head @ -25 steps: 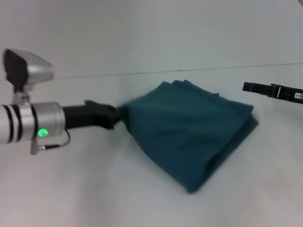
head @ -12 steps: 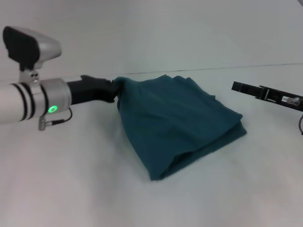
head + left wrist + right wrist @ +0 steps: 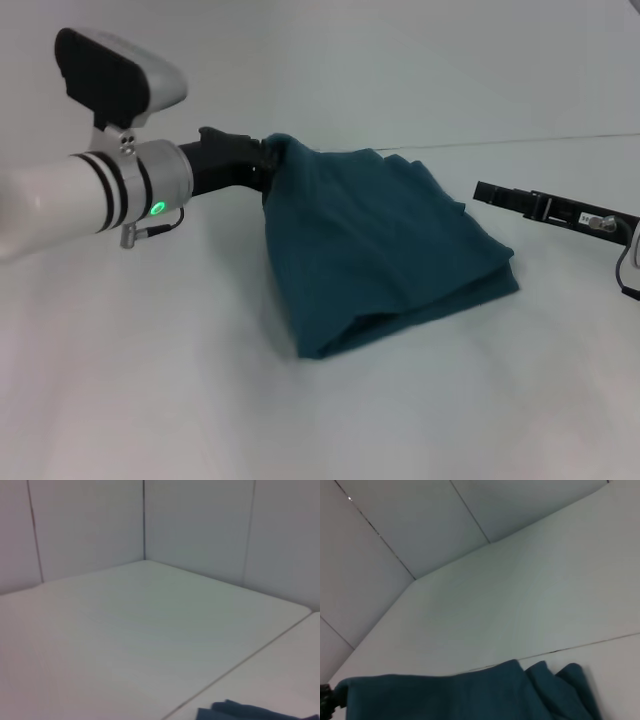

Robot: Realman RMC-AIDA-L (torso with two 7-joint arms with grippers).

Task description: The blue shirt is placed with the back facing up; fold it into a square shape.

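The white worktop (image 3: 200, 400) carries the large dark teal-blue cotton T-shirt (image 3: 380, 250), already gathered into a layered bundle at centre, its near edge resting on the surface. The left gripper (image 3: 262, 160), jaws pinched on the shirt's far-left corner, holds that corner raised; the right gripper (image 3: 482, 190) hovers just right of the bundle, its jaw state not discernible. A late fold appears in hand: next, the lifted corner should be laid across and squared.

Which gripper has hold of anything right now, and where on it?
The left gripper is shut on the blue shirt, pinching one raised corner of the folded bundle. The right gripper holds nothing, off to the shirt's side.
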